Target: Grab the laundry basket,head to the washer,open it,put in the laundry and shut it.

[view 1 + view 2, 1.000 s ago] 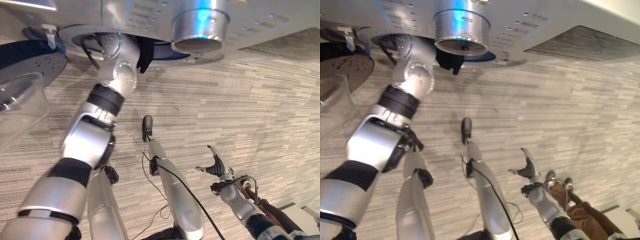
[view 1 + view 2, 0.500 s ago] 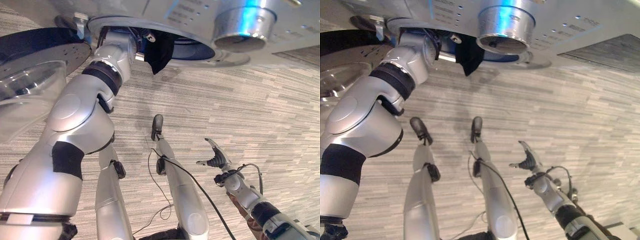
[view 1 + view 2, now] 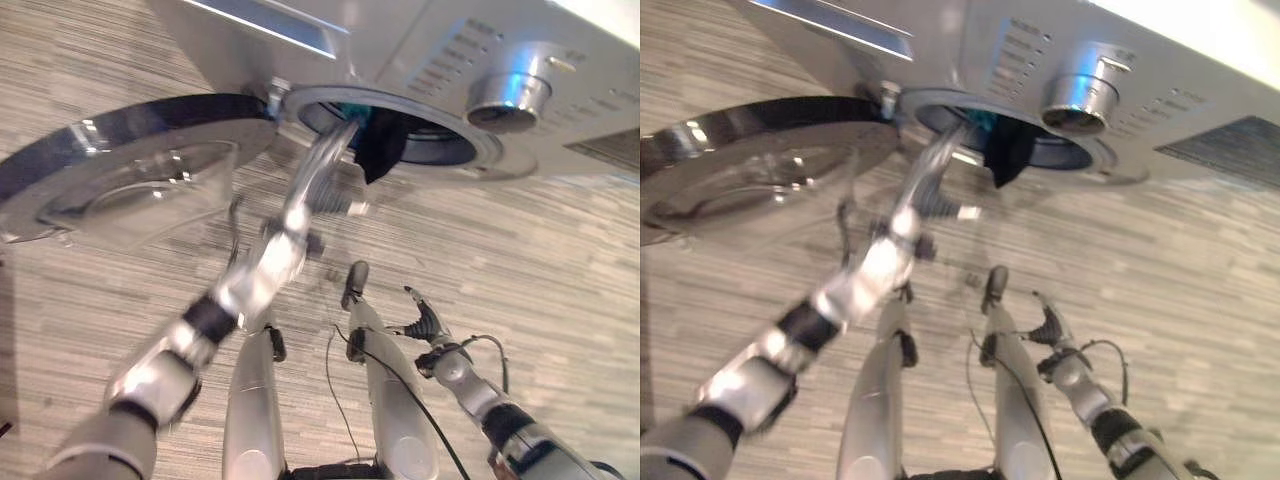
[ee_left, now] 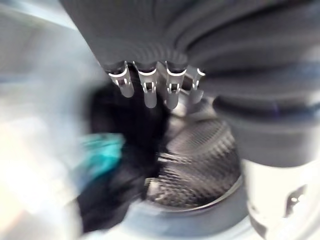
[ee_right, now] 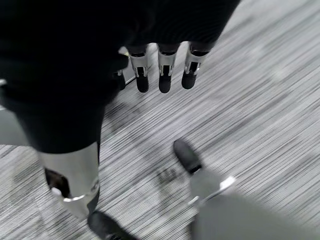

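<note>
The washer (image 3: 440, 50) stands with its round glass door (image 3: 130, 170) swung wide open to the left. A black cloth (image 3: 378, 150) hangs out over the lower rim of the drum's mouth, with a teal cloth (image 3: 350, 110) beside it. My left arm stretches to that mouth and my left hand (image 3: 336, 140) is at the rim next to the cloths. In the left wrist view its fingers (image 4: 150, 92) are spread open, holding nothing, above the black cloth (image 4: 125, 130) and the teal cloth (image 4: 102, 150), with the metal drum (image 4: 200, 160) behind. My right hand (image 3: 425, 322) hovers low and open over the carpet (image 5: 250, 100).
A large silver dial (image 3: 507, 92) sticks out of the washer's control panel to the right of the drum's mouth. The open door takes up the space left of my left arm. Striped grey carpet (image 3: 560, 260) lies in front of the washer.
The camera has drawn back from the washer, so door and panel show whole. My left arm now reaches stretched out, hand at the drum's rim instead of deep inside. The right hand stays open.
</note>
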Motion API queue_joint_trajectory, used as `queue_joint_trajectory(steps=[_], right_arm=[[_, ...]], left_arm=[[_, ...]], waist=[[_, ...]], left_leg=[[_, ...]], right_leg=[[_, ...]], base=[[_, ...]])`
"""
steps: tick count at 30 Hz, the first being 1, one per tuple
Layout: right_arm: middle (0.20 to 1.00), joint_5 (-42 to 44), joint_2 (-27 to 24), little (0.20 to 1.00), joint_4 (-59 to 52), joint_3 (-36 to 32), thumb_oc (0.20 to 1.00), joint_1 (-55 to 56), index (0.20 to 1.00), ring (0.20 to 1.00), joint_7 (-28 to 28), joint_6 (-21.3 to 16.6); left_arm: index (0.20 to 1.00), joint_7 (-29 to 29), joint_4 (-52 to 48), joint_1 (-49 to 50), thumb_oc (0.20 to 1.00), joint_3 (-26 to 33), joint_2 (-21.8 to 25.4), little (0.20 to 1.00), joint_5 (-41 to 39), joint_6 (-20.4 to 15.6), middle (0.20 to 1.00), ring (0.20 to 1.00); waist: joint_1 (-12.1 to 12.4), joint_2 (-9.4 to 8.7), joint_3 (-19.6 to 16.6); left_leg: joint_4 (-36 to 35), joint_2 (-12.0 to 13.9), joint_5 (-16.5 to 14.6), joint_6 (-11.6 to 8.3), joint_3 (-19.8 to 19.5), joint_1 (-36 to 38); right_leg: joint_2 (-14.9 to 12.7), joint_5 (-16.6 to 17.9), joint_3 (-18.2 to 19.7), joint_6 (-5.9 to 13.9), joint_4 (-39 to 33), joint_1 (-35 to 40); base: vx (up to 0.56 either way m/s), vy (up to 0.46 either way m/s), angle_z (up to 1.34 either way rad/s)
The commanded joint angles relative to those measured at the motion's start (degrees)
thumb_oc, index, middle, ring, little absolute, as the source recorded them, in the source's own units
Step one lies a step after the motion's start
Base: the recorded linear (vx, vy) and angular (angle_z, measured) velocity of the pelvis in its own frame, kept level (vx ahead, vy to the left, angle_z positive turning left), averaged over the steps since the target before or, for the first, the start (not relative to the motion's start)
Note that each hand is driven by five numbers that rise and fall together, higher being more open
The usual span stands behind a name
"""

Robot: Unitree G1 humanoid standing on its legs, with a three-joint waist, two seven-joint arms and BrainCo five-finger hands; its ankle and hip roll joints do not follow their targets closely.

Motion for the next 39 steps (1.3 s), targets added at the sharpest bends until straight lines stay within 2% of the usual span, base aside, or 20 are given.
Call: queue_joint_trajectory(steps=[1,4,5,7,8,10,11,12,14,15,18,23,28,37,38,39], right_arm=[[1.0,9.66,0.43,1.0,7.31,-4.35,1.0,-5.56,1.0,1.0,0.0,1.08],[1.0,14.85,-2.22,1.0,17.08,-6.95,1.0,-12.89,1.0,1.0,1.06,1.29],[1.0,14.99,-2.14,1.0,17.55,-6.82,1.0,-13.17,1.0,1.0,1.27,1.05],[1.0,20.82,-7.27,1.0,24.46,-10.94,1.0,-18.14,1.0,1.0,2.59,1.87],[1.0,23.86,-9.33,1.0,27.07,-13.33,1.0,-19.71,1.0,1.0,2.99,2.12],[1.0,29.98,-13.1,1.0,31.72,-17.63,1.0,-22.29,1.0,1.0,3.96,2.87],[1.0,30.15,-13.27,1.0,32.05,-17.6,1.0,-22.51,1.0,1.0,4.21,2.82],[1.0,34.7,-16.37,1.0,35.15,-21.1,1.0,-23.95,1.0,1.0,5.15,3.65],[1.0,37.79,-18.19,1.0,36.51,-22.77,1.0,-24.55,1.0,1.0,6.31,4.1],[1.0,41.62,-20.69,1.0,37.87,-24.78,1.0,-25.81,1.0,1.0,7.26,4.43],[1.0,46.81,-22.59,1.0,38.6,-27.61,1.0,-27.43,1.0,1.0,8.11,4.17],[1.0,54.48,-24.42,1.0,40.34,-30.36,1.0,-30.15,1.0,1.0,9.11,3.69],[1.0,65.42,-24.45,1.0,40.27,-34.14,1.0,-33.65,1.0,1.0,9.42,0.51],[1.0,66.4,-25.19,1.0,39.69,-30.73,1.0,-41.48,1.0,1.0,11.01,0.14],[0.843,66.04,-25.27,0.843,39.48,-29.8,0.843,-42.68,0.843,0.843,11.32,0.27],[0.78,66.01,-25.3,0.78,39.61,-29.59,0.78,-42.95,0.78,0.78,11.32,0.31]], left_arm=[[1.0,-5.55,-1.06,-2.21,1.0,-1.46,1.39,1.0,-7.42,-6.62,1.0,1.0],[1.0,-8.54,-5.38,7.87,1.0,0.5,5.81,1.0,-9.51,-7.24,1.0,1.0],[1.0,-8.66,-5.81,8.14,1.0,0.72,6.01,1.0,-9.52,-7.08,1.0,1.0],[1.0,-10.5,-6.74,14.92,1.0,2.47,8.85,1.0,-11.33,-7.49,1.0,1.0],[1.0,-11.17,-6.69,16.8,1.0,3.37,9.17,1.0,-12.21,-7.19,1.0,1.0],[1.0,-11.64,-5.56,18.89,1.0,5.12,9.81,1.0,-12.44,-6.82,1.0,1.0],[1.0,-11.66,-5.64,18.83,1.0,5.06,9.79,1.0,-12.4,-6.8,1.0,1.0],[1.0,-11.74,-4.29,20.04,1.0,6.63,10.48,1.0,-11.36,-6.34,1.0,1.0],[1.0,-11.88,-3.58,20.03,1.0,7.08,10.51,1.0,-10.81,-5.97,1.0,1.0],[1.0,-11.64,-2.65,20.07,1.0,8.2,10.72,1.0,-9.85,-5.71,1.0,1.0],[1.0,-11.76,-2.66,20.84,1.0,9.67,10.69,1.0,-9.87,-5.41,1.0,1.0],[1.0,-12.7,-2.71,20.27,1.0,8.74,9.48,1.0,-10.76,-5.21,1.0,1.0],[1.0,-13.62,-3.74,18.41,1.0,6.87,7.6,1.0,-11.68,-5.07,1.0,1.0],[1.0,-13.18,-4.69,16.84,1.0,5.75,6.74,1.0,-13.0,-5.41,1.0,1.0],[1.0,-13.11,-4.61,16.79,1.0,5.69,6.72,1.0,-13.12,-5.49,1.0,1.0],[1.0,-13.08,-4.58,16.76,1.0,5.75,6.64,1.0,-13.15,-5.51,1.0,1.0]], waist=[[1.78,-1.31,0.66],[5.45,0.51,0.66],[5.28,0.54,0.66],[8.68,2.3,0.66],[9.34,2.88,0.66],[10.97,4.25,0.66],[10.99,4.36,0.66],[12.03,5.16,0.66],[12.65,5.6,0.66],[13.54,6.32,0.66],[13.98,7.05,0.66],[14.43,7.72,0.66],[14.61,8.64,0.66],[16.32,9.93,0.66],[16.49,9.93,0.66],[16.41,9.97,0.66]], left_leg=[[3.55,-1.51,-5.28,-0.66,-0.73,-2.32],[3.51,-2.3,-5.05,-0.68,-2.43,-1.9],[3.54,-2.31,-5.08,-0.68,-2.57,-1.93],[4.26,-3.03,-4.99,-0.64,-4.22,-2.67],[4.33,-3.32,-4.96,-0.66,-4.77,-2.97],[4.32,-3.88,-4.79,-0.67,-5.77,-3.64],[4.34,-3.9,-4.78,-0.68,-5.87,-3.73],[4.05,-4.2,-4.63,-0.71,-6.23,-4.09],[3.91,-4.32,-4.49,-0.76,-6.47,-4.57],[3.72,-4.48,-4.29,-0.87,-6.73,-5.25],[3.13,-4.71,-4.14,-0.91,-6.57,-5.98],[2.67,-5.25,-4.05,-0.7,-6.61,-7.02],[2.09,-6.41,-4.17,-0.23,-6.86,-8.21],[3.3,-8.0,-5.25,0.41,-7.33,-10.16],[3.54,-8.11,-5.34,0.46,-7.37,-10.3],[3.6,-8.12,-5.39,0.48,-7.36,-10.4]], right_leg=[[1.2,-7.56,0.24,-1.03,-0.18,4.03],[0.7,-8.53,-2.13,-1.15,0.94,5.22],[0.7,-8.58,-2.26,-1.14,0.99,5.26],[0.22,-9.91,-3.95,-1.6,2.82,5.26],[0.09,-10.51,-4.5,-1.73,3.32,5.2],[-0.1,-11.66,-5.65,-1.98,4.56,4.73],[-0.13,-11.74,-5.74,-2.0,4.71,4.63],[-0.2,-12.5,-6.04,-1.99,5.19,4.31],[-0.29,-12.93,-6.22,-2.01,5.58,3.74],[-0.58,-13.59,-6.39,-1.99,6.61,2.76],[-0.95,-14.26,-6.39,-1.94,7.86,1.37],[-1.41,-14.97,-6.3,-1.91,8.89,-0.11],[-2.19,-15.69,-6.05,-1.48,10.22,-1.96],[-3.55,-16.8,-6.44,-1.15,12.75,-4.17],[-3.6,-16.84,-6.45,-1.15,12.94,-4.29],[-3.62,-16.85,-6.43,-1.14,12.99,-4.39]], base=[[-0.02,-0.1,0.55],[-0.01,-0.044,0.48],[0.01,-0.047,0.55],[0.03,-0.082,0.47],[0.04,-0.07,0.42],[0.03,-0.028,0.39],[0.03,0.022,0.43],[0.03,0.038,0.37],[0.04,0.032,0.32],[0.05,0.031,0.2],[0.04,0.041,0.12],[0.03,0.034,0.03],[0.05,0.053,0.04],[0.03,0.038,0.03],[0.02,0.036,0.02],[0.01,0.037,0.01]])
